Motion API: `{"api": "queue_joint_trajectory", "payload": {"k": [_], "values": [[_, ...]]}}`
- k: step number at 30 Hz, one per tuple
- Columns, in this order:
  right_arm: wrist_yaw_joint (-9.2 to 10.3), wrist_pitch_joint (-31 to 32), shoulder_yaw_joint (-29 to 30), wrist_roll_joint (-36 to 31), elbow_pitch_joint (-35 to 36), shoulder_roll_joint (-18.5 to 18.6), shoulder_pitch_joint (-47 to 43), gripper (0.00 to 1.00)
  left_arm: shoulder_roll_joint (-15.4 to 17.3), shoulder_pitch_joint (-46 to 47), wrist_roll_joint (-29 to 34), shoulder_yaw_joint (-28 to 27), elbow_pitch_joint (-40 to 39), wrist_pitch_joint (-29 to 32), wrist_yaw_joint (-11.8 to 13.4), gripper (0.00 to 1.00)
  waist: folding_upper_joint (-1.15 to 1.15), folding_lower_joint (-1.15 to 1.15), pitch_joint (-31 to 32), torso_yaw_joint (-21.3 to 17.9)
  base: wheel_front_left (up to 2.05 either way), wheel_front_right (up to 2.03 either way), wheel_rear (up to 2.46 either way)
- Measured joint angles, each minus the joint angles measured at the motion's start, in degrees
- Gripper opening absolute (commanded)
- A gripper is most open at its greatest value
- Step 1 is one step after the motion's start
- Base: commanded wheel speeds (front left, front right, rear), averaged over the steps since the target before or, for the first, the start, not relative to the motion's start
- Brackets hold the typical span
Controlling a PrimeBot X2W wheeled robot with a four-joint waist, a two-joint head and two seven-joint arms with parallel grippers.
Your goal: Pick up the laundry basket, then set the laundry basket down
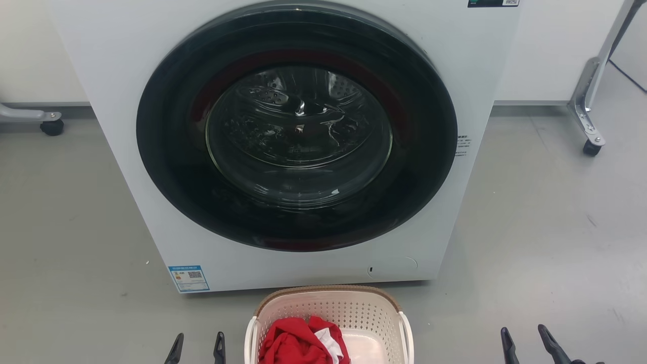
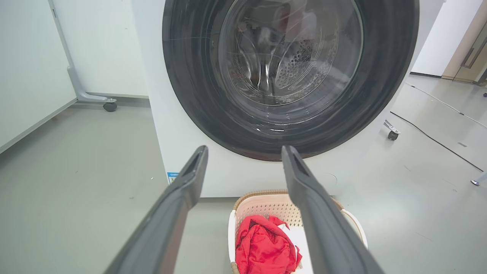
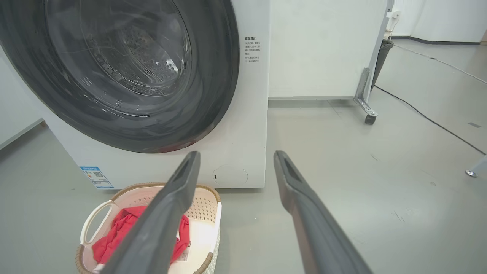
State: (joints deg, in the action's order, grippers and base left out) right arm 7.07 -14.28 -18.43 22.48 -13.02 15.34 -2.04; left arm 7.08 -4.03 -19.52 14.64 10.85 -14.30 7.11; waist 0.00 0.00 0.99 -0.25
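The laundry basket [image 1: 354, 308], cream-white and perforated with a brown rim and white side handles, stands on the floor just before the washing machine, with red and white cloth inside. It also appears low in the left wrist view, basket [image 2: 266, 207], and at the lower left of the right wrist view, basket [image 3: 203, 213]. My left gripper [image 1: 197, 350] is open beside the basket's left side, apart from it. My right gripper [image 1: 528, 344] is open well off to the basket's right. Nothing sits between either pair of fingers, left gripper [image 2: 244, 152], right gripper [image 3: 236, 156].
A white front-loading washing machine [image 1: 298, 136] with a shut dark round door stands close behind the basket. Wheeled metal frame legs [image 1: 589, 116] stand at the back right and another caster [image 1: 52, 126] at the back left. A cable [image 3: 426, 118] lies on the grey floor to the right.
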Motion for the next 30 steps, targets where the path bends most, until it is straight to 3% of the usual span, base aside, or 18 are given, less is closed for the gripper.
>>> {"api": "queue_joint_trajectory", "payload": {"k": [30], "values": [[0.05, 0.0, 3.4, -4.4, 4.6, -0.4, -2.1, 1.00, -1.4, -1.2, 2.6, -2.4, -1.6, 3.6, 0.0, 1.00, 0.00, 0.00, -0.5, 0.1, 0.00, 0.00, 0.00]]}}
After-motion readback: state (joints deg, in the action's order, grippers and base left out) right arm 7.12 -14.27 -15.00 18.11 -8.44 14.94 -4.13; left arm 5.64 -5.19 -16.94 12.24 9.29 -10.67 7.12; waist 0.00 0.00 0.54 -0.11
